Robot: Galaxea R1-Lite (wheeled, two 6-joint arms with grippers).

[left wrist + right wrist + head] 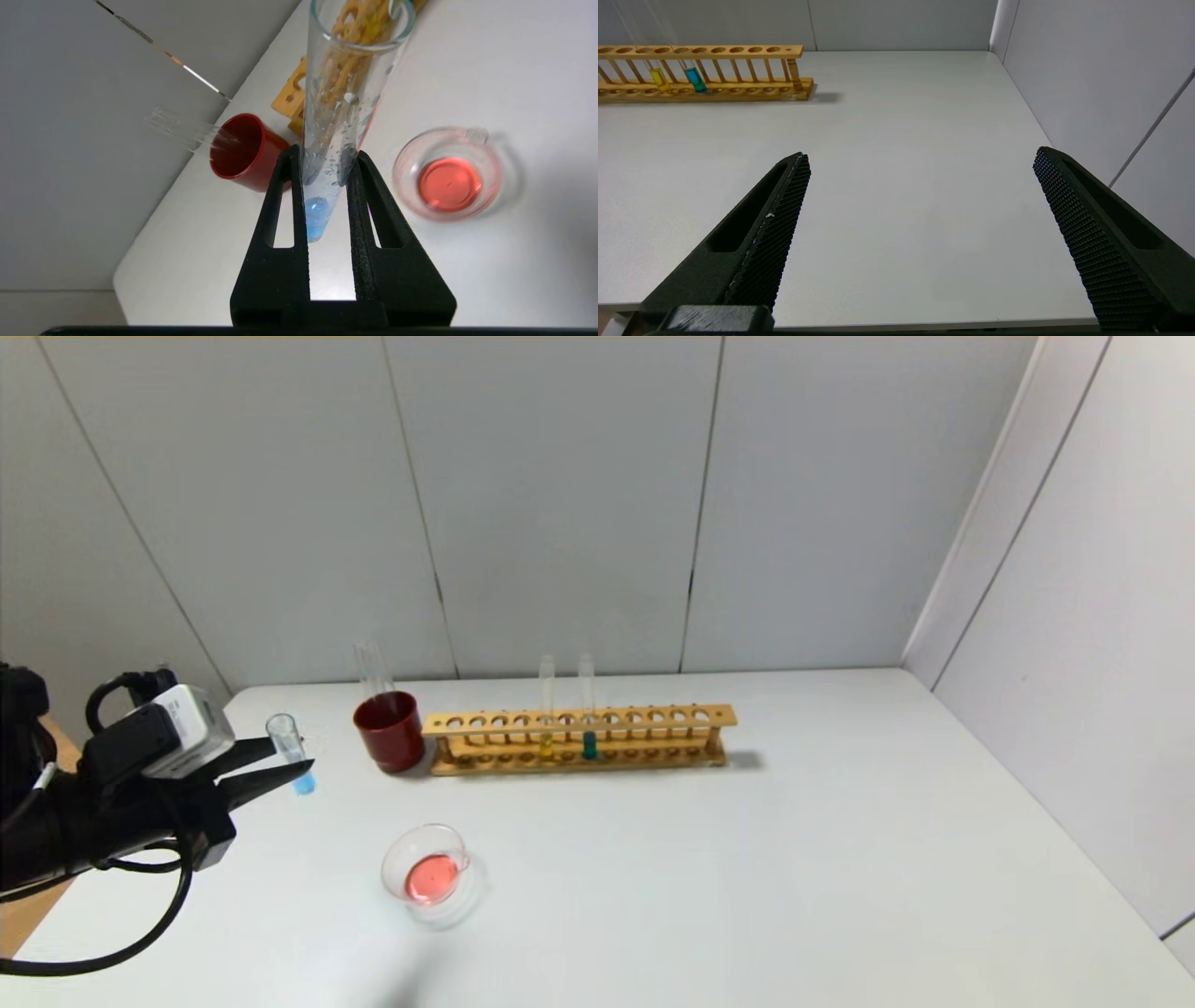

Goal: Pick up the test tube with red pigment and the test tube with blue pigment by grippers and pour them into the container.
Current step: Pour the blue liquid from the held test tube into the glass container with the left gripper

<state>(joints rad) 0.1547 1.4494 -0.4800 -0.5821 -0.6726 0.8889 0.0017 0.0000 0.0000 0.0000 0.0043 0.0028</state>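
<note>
My left gripper (297, 762) is shut on the test tube with blue pigment (291, 752), held above the table's left part, behind and left of the container. In the left wrist view my left gripper (323, 156) clamps that tube (345, 100), with blue liquid at its round bottom. The container (428, 875) is a clear glass dish holding orange-red liquid; it also shows in the left wrist view (448, 175). An empty clear tube (372, 672) stands in the dark red cup (389, 731). My right gripper (922, 158) is open and empty over the table's right front, out of the head view.
A wooden rack (579, 739) stands at the back centre, holding a yellow-liquid tube (546, 719) and a darker teal tube (588, 719). It also shows in the right wrist view (705, 74). White walls close the back and right side.
</note>
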